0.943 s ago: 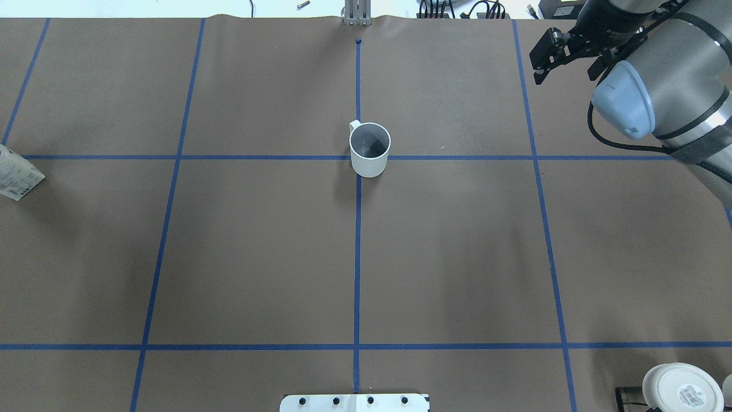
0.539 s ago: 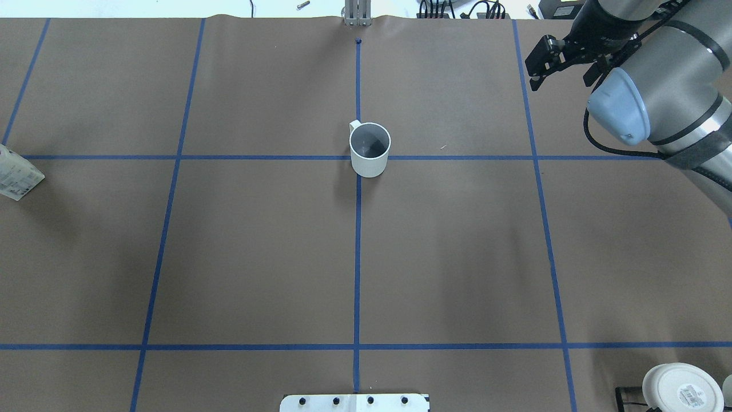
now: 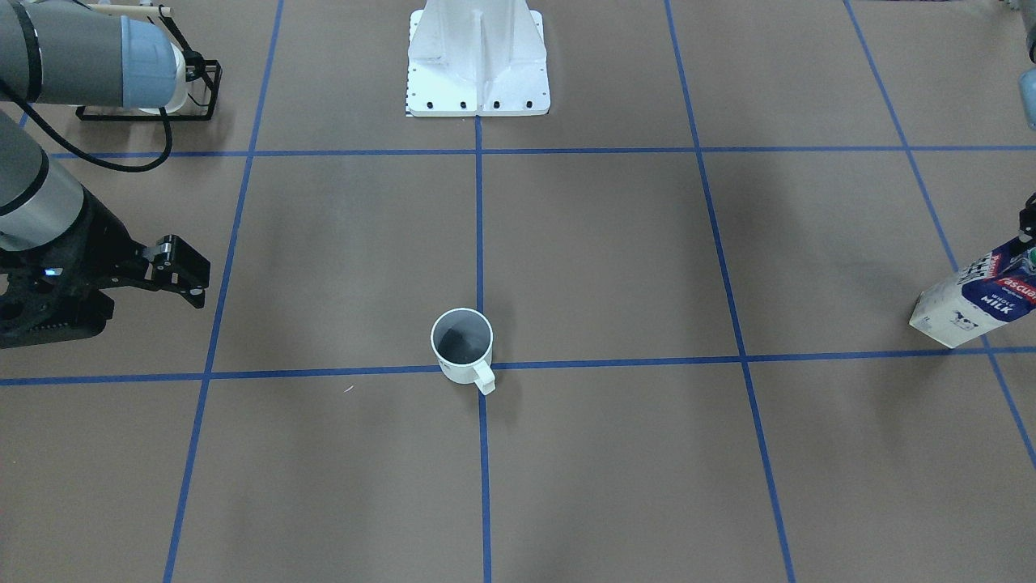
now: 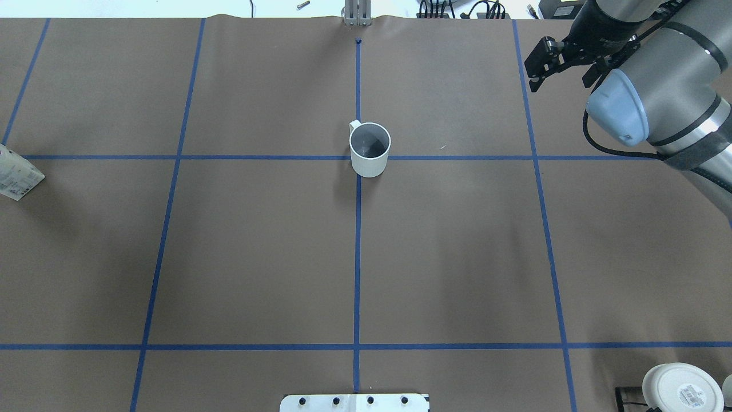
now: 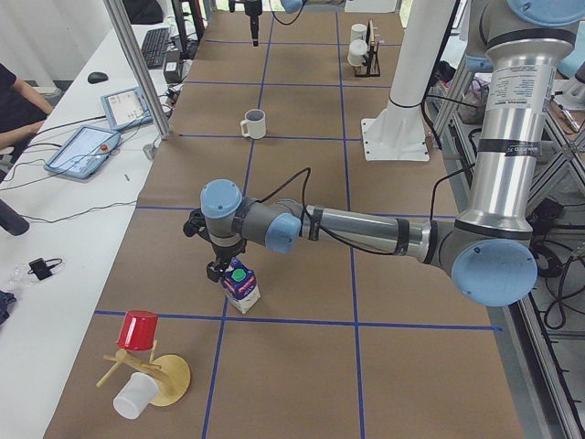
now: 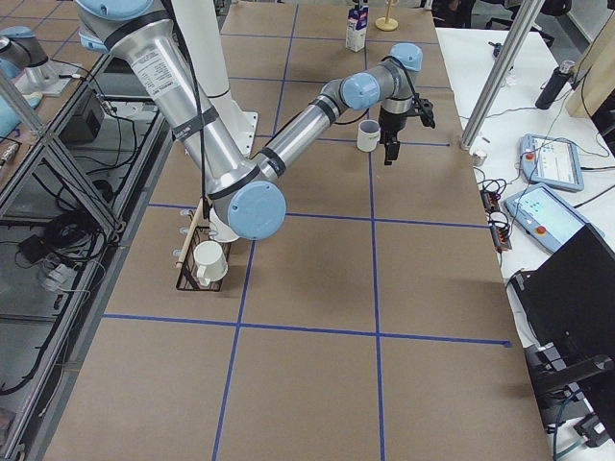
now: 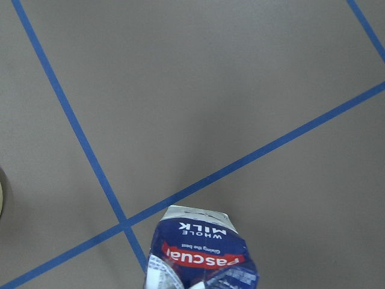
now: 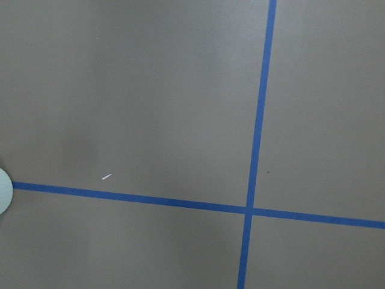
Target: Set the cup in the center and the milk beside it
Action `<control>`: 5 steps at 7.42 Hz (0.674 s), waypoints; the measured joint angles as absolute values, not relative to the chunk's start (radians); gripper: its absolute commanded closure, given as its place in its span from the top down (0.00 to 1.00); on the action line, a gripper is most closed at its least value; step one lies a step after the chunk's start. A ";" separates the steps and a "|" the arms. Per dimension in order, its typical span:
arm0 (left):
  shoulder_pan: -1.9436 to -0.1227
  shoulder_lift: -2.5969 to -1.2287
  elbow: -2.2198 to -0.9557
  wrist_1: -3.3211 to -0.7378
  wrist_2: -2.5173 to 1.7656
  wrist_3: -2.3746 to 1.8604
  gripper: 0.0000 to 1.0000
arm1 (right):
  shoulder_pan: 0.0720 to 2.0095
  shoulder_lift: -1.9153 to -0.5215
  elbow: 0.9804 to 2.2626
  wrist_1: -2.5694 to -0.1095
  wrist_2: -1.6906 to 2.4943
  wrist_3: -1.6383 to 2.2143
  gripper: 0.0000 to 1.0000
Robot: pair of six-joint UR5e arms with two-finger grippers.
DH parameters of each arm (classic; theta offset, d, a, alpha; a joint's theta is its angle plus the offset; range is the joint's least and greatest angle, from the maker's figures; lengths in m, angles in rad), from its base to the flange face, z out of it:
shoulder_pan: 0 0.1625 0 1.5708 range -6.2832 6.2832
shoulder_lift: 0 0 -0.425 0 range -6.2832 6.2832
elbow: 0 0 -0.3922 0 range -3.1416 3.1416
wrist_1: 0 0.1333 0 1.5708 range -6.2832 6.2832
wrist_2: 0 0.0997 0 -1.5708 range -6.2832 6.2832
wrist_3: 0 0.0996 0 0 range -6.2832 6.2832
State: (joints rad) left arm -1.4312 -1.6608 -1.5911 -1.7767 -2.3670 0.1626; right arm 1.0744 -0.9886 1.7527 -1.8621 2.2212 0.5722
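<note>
Navy-topped milk (image 5: 241, 285) just under left jaws, grip unclear; cup (image 4: 370, 150) well apart from spread right jaws.

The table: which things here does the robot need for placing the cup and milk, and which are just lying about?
Needed: cup; milk.
Lying about: red cup and white cup on a wooden stand; stickered white cup; tablets.
</note>
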 measured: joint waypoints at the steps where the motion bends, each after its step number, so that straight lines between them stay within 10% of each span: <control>1: -1.431 -1.664 -1.582 -1.779 -2.352 0.163 0.98 | 1.074 -0.988 1.752 -1.861 2.221 0.572 1.00; 5: -1.429 -1.668 -1.580 -1.778 -2.345 0.154 0.98 | 1.074 -0.991 1.749 -1.860 2.220 0.570 1.00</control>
State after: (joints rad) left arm -1.4294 -1.6682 -1.5804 -1.7783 -2.3450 0.1541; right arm 1.0738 -0.9913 1.7486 -1.8604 2.2203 0.5702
